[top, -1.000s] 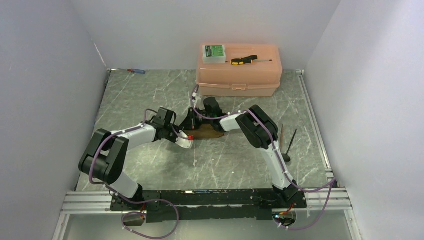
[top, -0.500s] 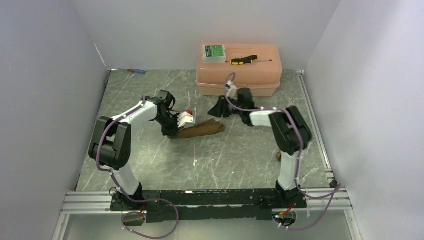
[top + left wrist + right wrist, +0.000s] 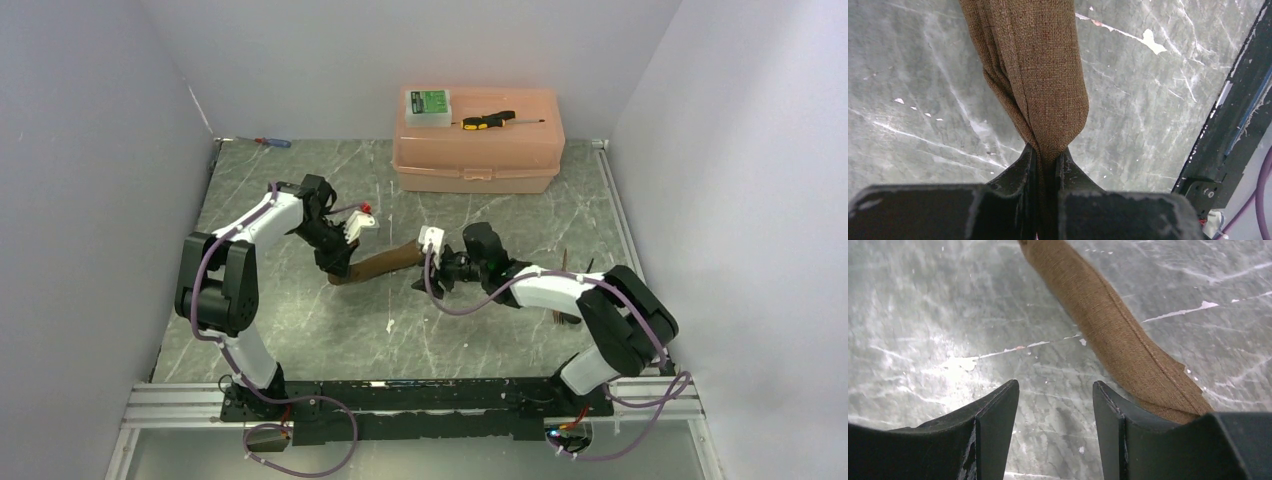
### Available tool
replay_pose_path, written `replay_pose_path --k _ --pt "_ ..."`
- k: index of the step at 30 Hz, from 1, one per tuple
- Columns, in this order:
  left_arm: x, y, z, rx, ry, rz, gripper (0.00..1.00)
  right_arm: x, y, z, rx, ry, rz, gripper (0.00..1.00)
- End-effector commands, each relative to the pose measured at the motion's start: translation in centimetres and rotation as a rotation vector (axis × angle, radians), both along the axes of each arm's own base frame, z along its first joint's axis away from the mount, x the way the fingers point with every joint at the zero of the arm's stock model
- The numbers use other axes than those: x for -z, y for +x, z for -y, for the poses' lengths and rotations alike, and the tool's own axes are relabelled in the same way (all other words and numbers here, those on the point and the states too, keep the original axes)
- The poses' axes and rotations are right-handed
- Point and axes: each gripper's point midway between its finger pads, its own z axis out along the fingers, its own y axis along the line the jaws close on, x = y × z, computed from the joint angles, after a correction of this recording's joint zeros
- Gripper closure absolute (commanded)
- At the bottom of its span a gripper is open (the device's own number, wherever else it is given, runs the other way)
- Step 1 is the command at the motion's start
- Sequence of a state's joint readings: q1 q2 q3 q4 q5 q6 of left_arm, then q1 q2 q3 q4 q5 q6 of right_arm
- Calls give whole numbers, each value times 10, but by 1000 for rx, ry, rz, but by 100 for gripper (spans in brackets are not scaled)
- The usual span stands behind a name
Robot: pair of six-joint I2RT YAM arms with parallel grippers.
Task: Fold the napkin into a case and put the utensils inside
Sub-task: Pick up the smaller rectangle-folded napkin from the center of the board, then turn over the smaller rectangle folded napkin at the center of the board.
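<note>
Gripping one end of the napkin [image 3: 1040, 75], my left pincer [image 3: 1046, 159] is clamped tight on the bunched brown cloth. The cloth runs as a narrow roll across the middle of the table [image 3: 480, 340] toward my right pincer [image 3: 1055, 395], whose jaws stand apart with nothing between them. The roll's far end passes just beside one of its fingers. The utensils [image 3: 567, 262] lie near the table's right edge, partly hidden behind my right arm.
</note>
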State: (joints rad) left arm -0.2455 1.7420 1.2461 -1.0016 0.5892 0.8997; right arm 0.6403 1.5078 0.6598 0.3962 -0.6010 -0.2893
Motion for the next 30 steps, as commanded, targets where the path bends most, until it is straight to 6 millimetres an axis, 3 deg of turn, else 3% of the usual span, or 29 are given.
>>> replay_pose_path --k 1,12,15,18,19,26,29,30 --pt "-10 -8 4 17 -52 -27 97 0 11 -8 -61 -66 245 40" --pt "-19 -8 -5 40 -54 -7 97 40 26 -56 -119 -230 440 41" --pt "-24 -6 -7 34 -59 -6 97 43 40 -61 -75 -249 488 50" --pt "-30 -8 -10 38 -64 2 97 38 58 -61 0 -246 533 78" --pt "-31 -9 -10 41 -66 6 97 34 62 -61 23 -239 556 81" --pt "-40 -15 -13 63 -70 35 97 29 59 -73 -34 -225 554 81" --pt "-44 -17 -14 70 -68 44 97 33 49 -81 -117 -233 496 100" --pt "-45 -18 -15 71 -68 41 97 33 44 -82 -145 -242 469 100"
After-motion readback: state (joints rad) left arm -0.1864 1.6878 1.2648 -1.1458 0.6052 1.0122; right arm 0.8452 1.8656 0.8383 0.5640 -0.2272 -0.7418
